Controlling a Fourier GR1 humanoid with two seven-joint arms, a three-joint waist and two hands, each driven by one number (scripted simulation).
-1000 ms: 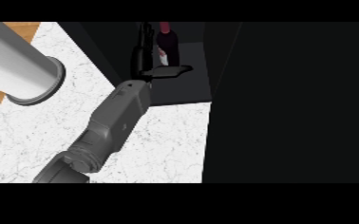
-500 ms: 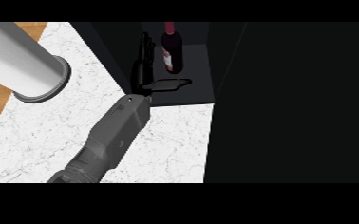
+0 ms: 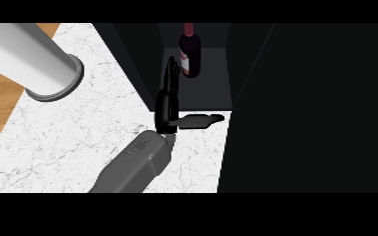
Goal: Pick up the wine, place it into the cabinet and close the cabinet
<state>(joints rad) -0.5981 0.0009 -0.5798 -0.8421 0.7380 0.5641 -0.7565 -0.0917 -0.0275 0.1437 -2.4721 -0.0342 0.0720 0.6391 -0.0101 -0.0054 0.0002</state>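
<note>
Head view: wine bottle (image 3: 190, 55) = dark glass, maroon neck/cap, pale label on the side facing the hand. It stands upright inside the dark cabinet (image 3: 251, 75), on its floor.

L hand (image 3: 166, 112) open: fingers (image 3: 171, 77) straight, pointing into the cabinet, thumb (image 3: 201, 121) splayed out to the right. It holds nothing.

Bottle pos rel. to hand: ahead of the palm and just right of the fingertips. Only the tips come level w/ the bottle's lower body. Can't tell if they touch; looks like a thin dark gap. Thumb is well short of the bottle, on the near side, over the counter just in front of the cabinet.

Behind the wrist, the grey forearm runs back over the white marble counter (image 3: 81, 130). Left of the hand and well apart: big grey cylinder (image 3: 40, 62) on the counter.

Vs 1.0 s ago: hand was already open, beside the bottle. Vs 0.5 s ago: fingers ran alongside most of the bottle; since then the hand has pulled back toward the robot, wrist now out over the counter. Bottle has stayed upright.
</note>
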